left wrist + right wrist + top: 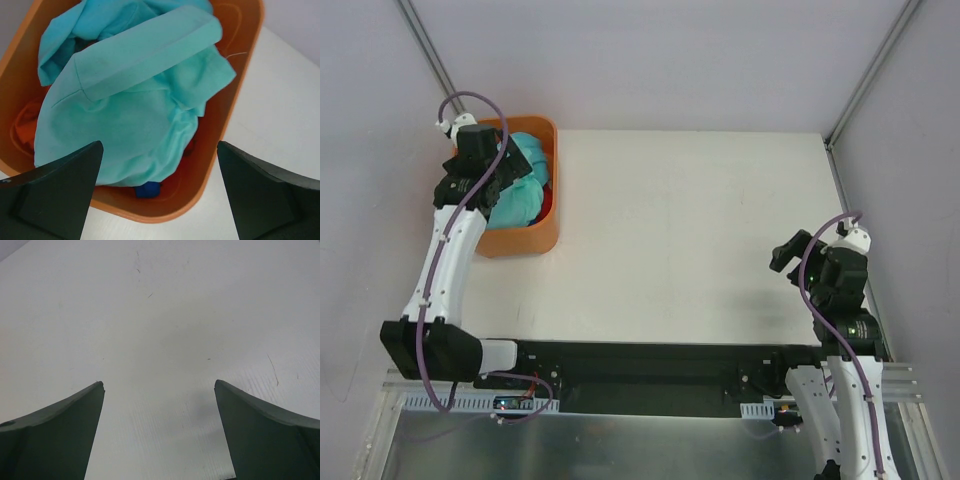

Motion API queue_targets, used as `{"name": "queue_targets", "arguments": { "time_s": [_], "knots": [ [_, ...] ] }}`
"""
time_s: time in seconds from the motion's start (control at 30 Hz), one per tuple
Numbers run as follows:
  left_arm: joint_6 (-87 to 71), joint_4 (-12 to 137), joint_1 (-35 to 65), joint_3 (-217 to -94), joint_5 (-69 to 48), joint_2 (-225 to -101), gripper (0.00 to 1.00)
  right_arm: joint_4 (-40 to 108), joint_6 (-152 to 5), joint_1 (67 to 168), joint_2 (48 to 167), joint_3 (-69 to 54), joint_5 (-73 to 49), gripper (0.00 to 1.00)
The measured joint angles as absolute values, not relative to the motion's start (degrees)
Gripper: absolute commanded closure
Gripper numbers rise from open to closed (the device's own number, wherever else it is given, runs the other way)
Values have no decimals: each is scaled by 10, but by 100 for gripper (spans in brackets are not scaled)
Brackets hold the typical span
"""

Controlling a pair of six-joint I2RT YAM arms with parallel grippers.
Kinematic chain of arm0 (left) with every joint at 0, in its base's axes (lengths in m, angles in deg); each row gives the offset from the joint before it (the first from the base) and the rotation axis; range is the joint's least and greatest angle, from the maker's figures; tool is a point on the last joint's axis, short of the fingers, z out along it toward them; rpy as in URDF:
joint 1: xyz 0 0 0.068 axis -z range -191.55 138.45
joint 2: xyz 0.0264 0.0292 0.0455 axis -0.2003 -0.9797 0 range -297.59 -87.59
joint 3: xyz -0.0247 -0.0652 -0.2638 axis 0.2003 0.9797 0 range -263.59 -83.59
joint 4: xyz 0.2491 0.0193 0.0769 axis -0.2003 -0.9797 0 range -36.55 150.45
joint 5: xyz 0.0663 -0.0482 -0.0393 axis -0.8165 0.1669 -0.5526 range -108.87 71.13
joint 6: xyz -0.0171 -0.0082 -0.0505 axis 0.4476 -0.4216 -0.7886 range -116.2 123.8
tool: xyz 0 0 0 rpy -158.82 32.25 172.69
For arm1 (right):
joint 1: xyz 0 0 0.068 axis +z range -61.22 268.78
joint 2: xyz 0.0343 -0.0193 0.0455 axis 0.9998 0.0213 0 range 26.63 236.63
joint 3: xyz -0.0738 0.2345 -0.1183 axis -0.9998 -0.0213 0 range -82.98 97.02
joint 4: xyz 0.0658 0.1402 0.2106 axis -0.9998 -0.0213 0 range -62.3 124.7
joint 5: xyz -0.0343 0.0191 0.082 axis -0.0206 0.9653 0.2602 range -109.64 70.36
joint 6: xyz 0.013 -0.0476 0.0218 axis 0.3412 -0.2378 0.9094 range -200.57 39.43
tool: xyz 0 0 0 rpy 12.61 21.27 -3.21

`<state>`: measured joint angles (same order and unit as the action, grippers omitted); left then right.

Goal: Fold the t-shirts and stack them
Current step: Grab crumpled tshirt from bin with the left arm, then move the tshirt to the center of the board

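An orange basket (532, 240) at the table's far left holds crumpled t-shirts. A light aqua shirt (125, 125) lies on top, over a teal-green one (95, 20). A blue shirt (148, 190) and an orange-red one (27, 127) peek out below. The pile also shows in the top view (523, 190). My left gripper (160, 150) hovers open and empty above the basket's near rim (165, 210). My right gripper (159, 387) is open and empty over bare table at the right; it also shows in the top view (785, 250).
The white table (690, 230) spreads between the basket and my right arm. Grey walls stand close at the back and both sides. A black rail with cabling runs along the near edge (650, 365).
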<state>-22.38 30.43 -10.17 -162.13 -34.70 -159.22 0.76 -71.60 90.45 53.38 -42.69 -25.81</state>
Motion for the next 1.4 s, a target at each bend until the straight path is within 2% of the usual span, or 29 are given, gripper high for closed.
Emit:
{"name": "queue_targets", "arguments": {
  "time_s": [0.13, 0.17, 0.23, 0.27, 0.3, 0.33, 0.37, 0.4, 0.57, 0.73, 0.87, 1.03, 1.17, 1.4],
  "knots": [
    [-222, 296, -102, -1614, -377, -1648, 1, 5, -716, 905, 546, -427, -263, 4],
    [-222, 294, -102, -1609, -387, -1655, 5, 5, -716, 905, 549, -427, -264, 4],
    [-224, 291, -103, -1600, -406, -1665, 19, 5, -716, 905, 552, -427, -264, 4],
    [-226, 291, -105, -1598, -408, -1671, 38, 5, -716, 905, 553, -427, -264, 4],
    [-227, 289, -107, -1598, -409, -1679, 47, 5, -716, 905, 554, -427, -263, 4],
    [-230, 289, -112, -1598, -409, -1688, 53, 5, -716, 905, 554, -427, -262, 4],
    [-228, 289, -117, -1599, -409, -1695, 64, 5, -716, 905, 554, -427, -262, 4],
    [-226, 286, -120, -1601, -409, -1705, 98, 5, -716, 905, 554, -427, -262, 4],
    [-218, 272, -127, -1637, -409, -1743, 100, 5, -716, 905, 553, -427, -259, 4],
    [-217, 268, -127, -1654, -383, -1716, 100, 4, -714, 905, 553, -427, -262, 4],
    [-219, 261, -127, -1683, -302, -1651, 100, -3, -712, 905, 565, -426, -271, 3],
    [-224, 304, -110, -1763, -144, -1565, 100, -17, -712, 905, 607, -416, -249, 3],
    [-226, 348, -21, -1918, -4, -1593, 100, -24, -709, 905, 616, -415, -237, 3],
    [-223, 380, 188, -2143, 125, -1753, 100, -29, -701, 905, 572, -415, -253, 3]
  ]
}}
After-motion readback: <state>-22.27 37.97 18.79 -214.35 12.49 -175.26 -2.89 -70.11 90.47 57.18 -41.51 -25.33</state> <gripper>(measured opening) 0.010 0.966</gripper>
